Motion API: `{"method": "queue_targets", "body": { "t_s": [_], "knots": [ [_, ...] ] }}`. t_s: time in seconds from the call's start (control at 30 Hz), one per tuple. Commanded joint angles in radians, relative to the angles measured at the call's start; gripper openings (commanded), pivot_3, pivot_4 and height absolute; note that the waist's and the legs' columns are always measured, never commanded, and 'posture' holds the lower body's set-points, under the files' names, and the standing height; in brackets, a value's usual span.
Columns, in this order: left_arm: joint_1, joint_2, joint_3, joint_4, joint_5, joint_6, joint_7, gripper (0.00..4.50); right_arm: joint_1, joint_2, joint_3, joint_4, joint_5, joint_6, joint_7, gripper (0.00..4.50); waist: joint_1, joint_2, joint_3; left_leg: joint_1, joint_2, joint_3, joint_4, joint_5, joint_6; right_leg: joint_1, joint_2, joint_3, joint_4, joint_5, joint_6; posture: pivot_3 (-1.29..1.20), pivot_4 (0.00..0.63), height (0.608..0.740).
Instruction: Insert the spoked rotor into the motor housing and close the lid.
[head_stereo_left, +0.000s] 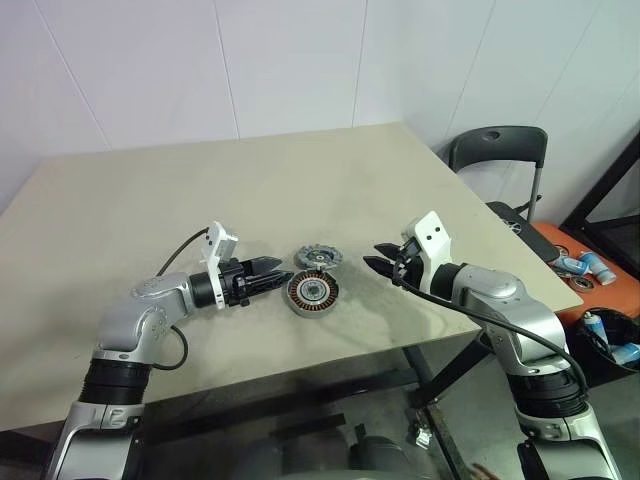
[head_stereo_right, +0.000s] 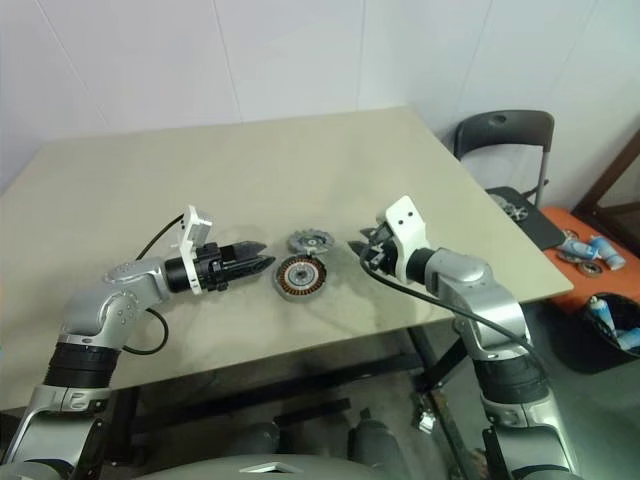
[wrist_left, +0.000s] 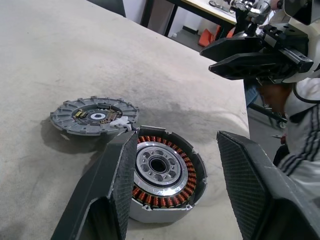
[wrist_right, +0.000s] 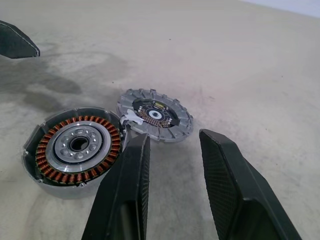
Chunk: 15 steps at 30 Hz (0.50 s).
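a beige table (head_stereo_left: 250, 180) with a scuffed, stained top stands against plain white panelled walls (head_stereo_left: 200, 60), while off its right edge sit a dark folding chair (head_stereo_left: 497, 150), an orange surface (head_stereo_left: 570, 262) strewn with small bottles, and a grey floor under even, soft light.

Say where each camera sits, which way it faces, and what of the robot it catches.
Left eye: on the head, looking forward and down over the table; both arms show.
Right eye: beside it, same scene.
Left wrist: looks along the open left gripper at the housing, lid behind; the right gripper also shows.
Right wrist: looks along the open right gripper at the lid and housing.
All four share the housing and lid.
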<state>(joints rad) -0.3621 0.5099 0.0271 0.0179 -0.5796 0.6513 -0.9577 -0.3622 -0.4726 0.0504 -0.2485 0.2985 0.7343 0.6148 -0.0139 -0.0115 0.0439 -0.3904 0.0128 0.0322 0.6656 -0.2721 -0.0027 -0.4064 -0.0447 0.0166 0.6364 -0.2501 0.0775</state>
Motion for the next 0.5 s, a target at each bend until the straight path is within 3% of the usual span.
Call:
{"method": "queue_targets", "body": {
  "t_s": [0.03,0.5],
  "knots": [
    [-0.012,0.002,0.022,-0.032,-0.017,-0.006,-0.002,2.70,-0.031,-0.007,-0.005,-0.010,0.002,-0.021,0.003,1.63,0.000,0.000,0.000,0.000,0.000,0.000,0.000,0.000,0.000,0.000,0.000,0.000,0.000,0.000,0.000,0.00,0.000,0.740],
    [-0.007,0.002,0.018,-0.033,-0.014,-0.008,-0.004,2.70,-0.026,-0.009,0.000,-0.001,-0.003,-0.035,0.000,1.63,0.000,0.000,0.000,0.000,0.000,0.000,0.000,0.000,0.000,0.000,0.000,0.000,0.000,0.000,0.000,0.00,0.000,0.740]
  ]
}}
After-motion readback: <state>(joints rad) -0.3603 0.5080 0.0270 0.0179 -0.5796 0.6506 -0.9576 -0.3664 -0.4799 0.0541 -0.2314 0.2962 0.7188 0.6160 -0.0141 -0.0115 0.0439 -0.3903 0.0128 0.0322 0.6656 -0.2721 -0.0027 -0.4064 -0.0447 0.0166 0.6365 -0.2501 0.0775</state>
